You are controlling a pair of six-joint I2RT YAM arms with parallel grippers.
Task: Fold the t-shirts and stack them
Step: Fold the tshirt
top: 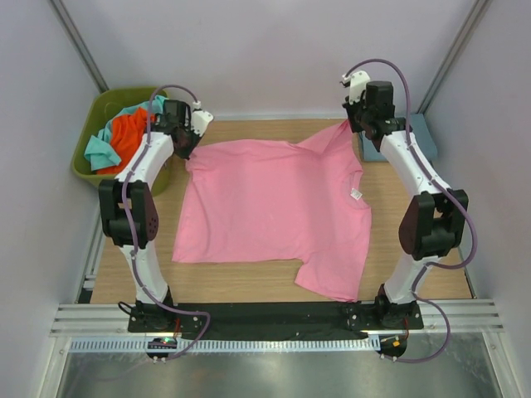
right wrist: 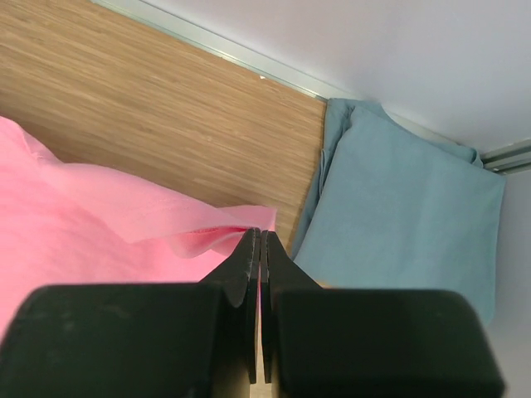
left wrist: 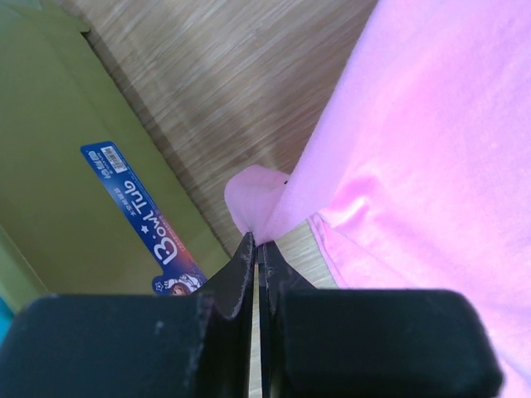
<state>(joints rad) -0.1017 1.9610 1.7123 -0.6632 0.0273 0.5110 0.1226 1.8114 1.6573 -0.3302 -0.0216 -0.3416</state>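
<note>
Overhead, shirt: the soft cloth, short-sleeved pink t-shirt (top: 274, 211) lies spread over the middle of the wooden table (top: 232, 278), not yet folded. The left gripper (top: 190, 149) and right gripper (top: 350, 126) pinch its far corners.
Overhead, risk: an uneven pull by the two arms would likely skew the fold.
Overhead, surroundings: the olive-green plastic bin (top: 83, 162) at the far left corner holds the crumpled orange t-shirt (top: 129, 137) and teal t-shirt (top: 99, 151). It sits just beside the left arm, so a swing could knock it.
Left wrist, grip: the left gripper (left wrist: 257, 247) is clenched on a small nub of the pink t-shirt (left wrist: 415, 166), and so little cloth may slip free.
Left wrist, obstacle: the olive-green plastic bin (left wrist: 66, 207) wall is close alongside.
Right wrist, grip: the right gripper (right wrist: 260, 239) is clamped on a thin edge of the pink t-shirt (right wrist: 83, 224).
Right wrist, obstacle: the folded dusty blue-grey t-shirt (right wrist: 406, 207) lies at the far right corner, just beside the pinch, and could get dragged.
</note>
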